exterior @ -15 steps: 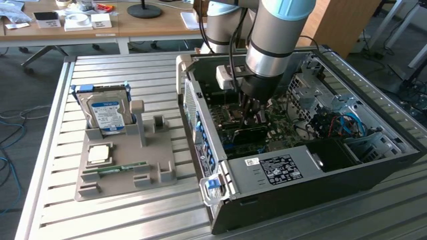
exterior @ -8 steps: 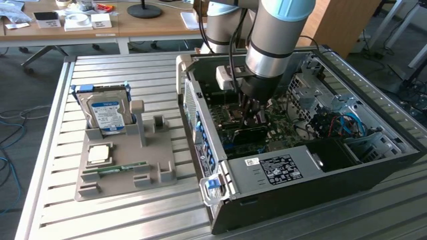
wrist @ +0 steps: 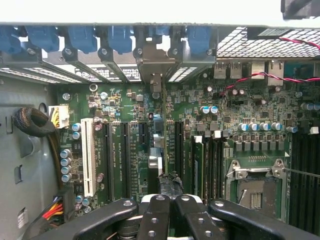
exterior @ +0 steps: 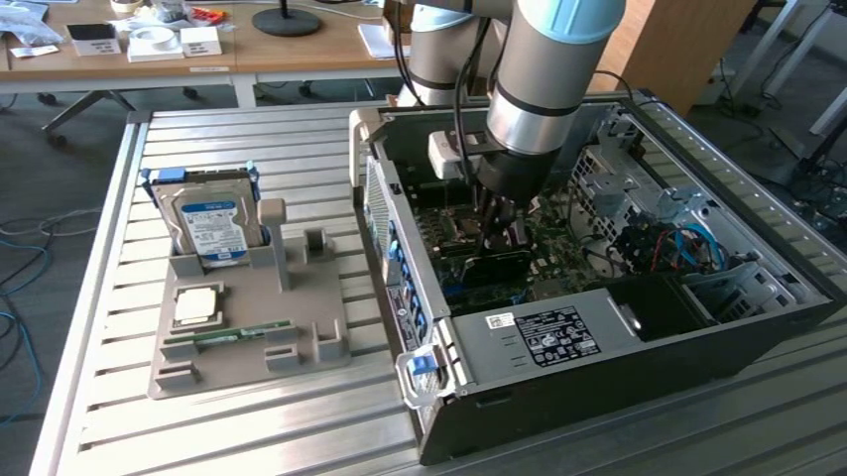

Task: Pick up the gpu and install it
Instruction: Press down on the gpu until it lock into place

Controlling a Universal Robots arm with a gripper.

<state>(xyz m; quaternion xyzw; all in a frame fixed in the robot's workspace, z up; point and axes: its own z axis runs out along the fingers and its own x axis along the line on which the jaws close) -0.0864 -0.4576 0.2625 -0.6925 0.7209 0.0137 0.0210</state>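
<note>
Premises are presenting as a robotics or hardware-assembly laboratory: an industrial robot arm (exterior: pixel 537 69) is standing over an opened desktop computer case (exterior: pixel 622 327) lying on a slatted aluminium workbench (exterior: pixel 198 426). At nine o'clock from the case, a grey fixture tray (exterior: pixel 245 342) is holding an upright hard drive (exterior: pixel 212 228) and smaller flat-lying parts in dedicated slots, indicating a prepared test setup. At twelve o'clock, wooden desks (exterior: pixel 265 55) are carrying tape rolls (exterior: pixel 155 37) and small boxes, and loose cables (exterior: pixel 20 248) are trailing over grey carpet at nine o'clock.
</note>
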